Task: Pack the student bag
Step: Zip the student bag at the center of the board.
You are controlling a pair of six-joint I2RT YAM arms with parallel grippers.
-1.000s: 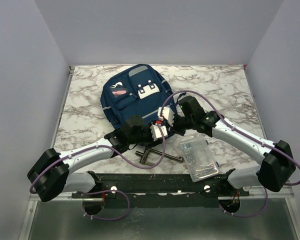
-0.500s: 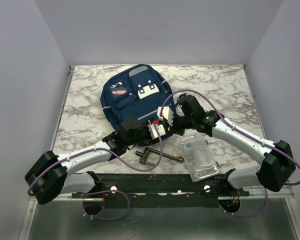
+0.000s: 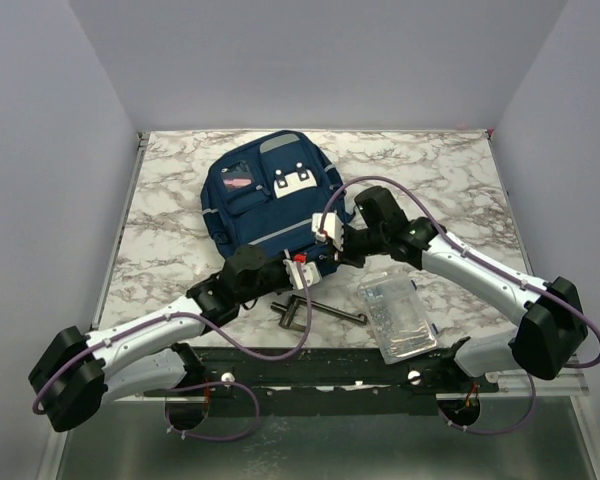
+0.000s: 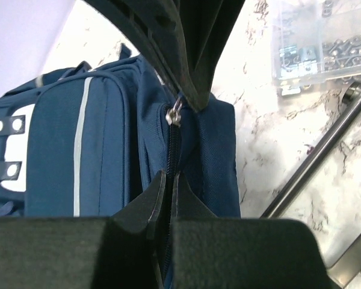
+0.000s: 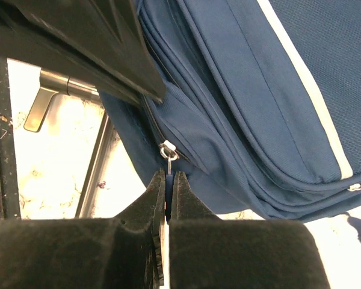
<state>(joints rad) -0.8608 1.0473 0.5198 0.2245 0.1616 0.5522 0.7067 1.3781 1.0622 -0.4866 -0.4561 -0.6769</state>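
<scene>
Toward the upper left-centre of the overhead view, the student bag lay on the worktop. The right gripper pinched the zipper pull; the left gripper was clamped on fabric beside the zip. Pulling straight along the track, with the fabric held taut, would likely suit best.

The left arm stretches low and long from its base toward the middle, elbow flared outward. Its wrist levels the left pincer, whose fingers are pressed tightly together. The right arm bends in from the opposite side. The right pincer is likewise pinched closed, its tips facing the left's, just apart.
</scene>
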